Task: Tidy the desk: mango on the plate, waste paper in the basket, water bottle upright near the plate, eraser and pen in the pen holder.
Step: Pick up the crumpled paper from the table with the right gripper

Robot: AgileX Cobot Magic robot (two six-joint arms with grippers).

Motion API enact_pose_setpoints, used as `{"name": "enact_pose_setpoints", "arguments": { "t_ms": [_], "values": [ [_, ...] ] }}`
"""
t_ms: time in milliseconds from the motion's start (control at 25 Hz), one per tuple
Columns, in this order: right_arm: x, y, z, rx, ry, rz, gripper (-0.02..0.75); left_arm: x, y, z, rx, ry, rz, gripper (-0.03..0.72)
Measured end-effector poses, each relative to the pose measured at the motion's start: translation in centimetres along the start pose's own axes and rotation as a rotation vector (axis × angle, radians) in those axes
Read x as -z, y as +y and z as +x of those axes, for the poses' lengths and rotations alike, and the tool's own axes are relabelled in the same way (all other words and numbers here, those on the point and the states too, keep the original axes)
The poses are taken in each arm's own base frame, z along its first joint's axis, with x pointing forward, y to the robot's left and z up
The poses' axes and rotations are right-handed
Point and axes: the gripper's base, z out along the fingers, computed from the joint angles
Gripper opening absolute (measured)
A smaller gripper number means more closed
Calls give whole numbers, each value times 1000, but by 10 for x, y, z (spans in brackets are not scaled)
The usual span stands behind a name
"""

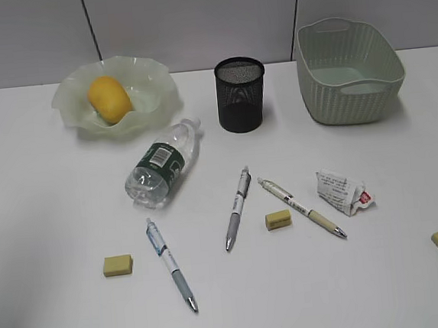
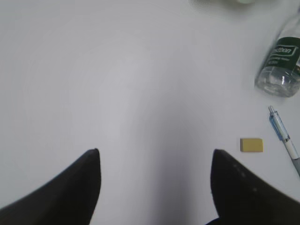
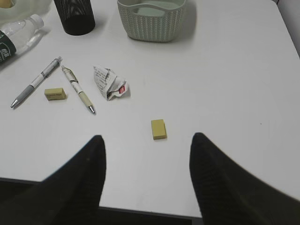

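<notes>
A: Mango [image 1: 109, 98] sat on the plate [image 1: 77, 119] already; bottle [image 1: 163, 164] lay flat beside it.

B: Left gripper [image 2: 154, 159], jaws apart, empty; the bottle likely came next.

A: Right gripper [image 3: 147, 145] gaped short of an eraser [image 3: 158, 129].

Three cameras: one out front looking down at a slant, one riding behind each hand.

The exterior view takes in part of the white tabletop [image 1: 56, 316] from about chest height, facing the back wall, neither arm in shot. The left wrist cam sits close above the left hand [image 2: 155, 157], looking past its spread fingers; ahead and to that hand's right it catches the water bottle [image 2: 281, 65] and one eraser [image 2: 251, 145], which the exterior view shares. The right wrist cam hangs further back behind the right hand [image 3: 147, 143], off the near edge, sharing the basket [image 3: 151, 21], pen holder [image 3: 75, 18] and waste paper [image 3: 108, 82].
</notes>
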Motion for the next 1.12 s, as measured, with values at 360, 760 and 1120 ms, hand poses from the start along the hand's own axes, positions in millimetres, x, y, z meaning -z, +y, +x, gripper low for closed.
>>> {"name": "enact_pose_setpoints", "arguments": {
  "t_ms": [360, 760, 1120],
  "values": [
    [0, 0, 0, 0, 0, 0, 457, 42, 13, 110, -3, -233, 17, 550],
    [0, 0, 0, 0, 0, 0, 457, 26, 23, 192, -35, -467, 28, 525],
    [0, 0, 0, 0, 0, 1, 457, 26, 28, 234, -80, -634, 28, 501]
  ]
}}
